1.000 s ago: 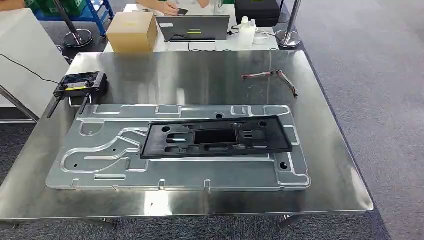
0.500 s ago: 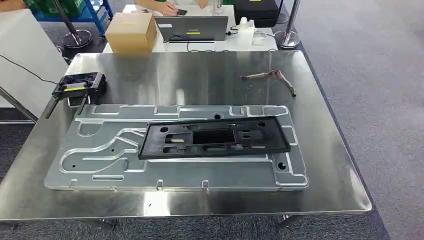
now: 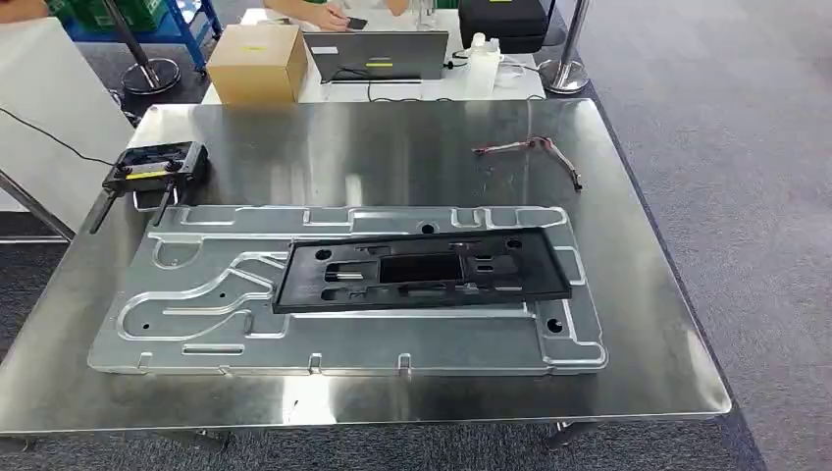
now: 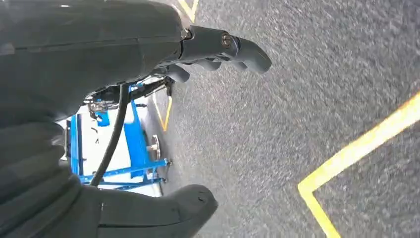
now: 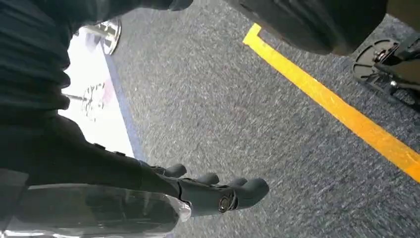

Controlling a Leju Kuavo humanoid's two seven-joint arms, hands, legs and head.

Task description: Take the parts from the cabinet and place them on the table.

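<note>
1. Steel table, head view: its polished top spans most of the picture, with grey carpet around it.
2. Large silver metal plate: lies flat on the table toward 6 o'clock of the top, long side running from 9 to 3 o'clock.
3. Black frame part: lies flat on the plate, right of the plate's middle, with several cut-outs; its long side is turned slightly from the plate's, right end farther back.
4. Black controller: at 10 o'clock on the table, just beyond the plate's far left corner.
5. Cable harness: at 1 o'clock on the table, well apart from the plate.
6. Beyond the table at 12 o'clock: a cardboard box, a laptop and a white bottle on a white desk.
7. Left hand, left wrist view: hangs over grey carpet with a yellow line; fingers extended and close together, thumb well apart from them, nothing held.
8. Right hand, right wrist view: hangs over grey carpet beside a yellow line; fingers extended side by side, nothing held.
</note>
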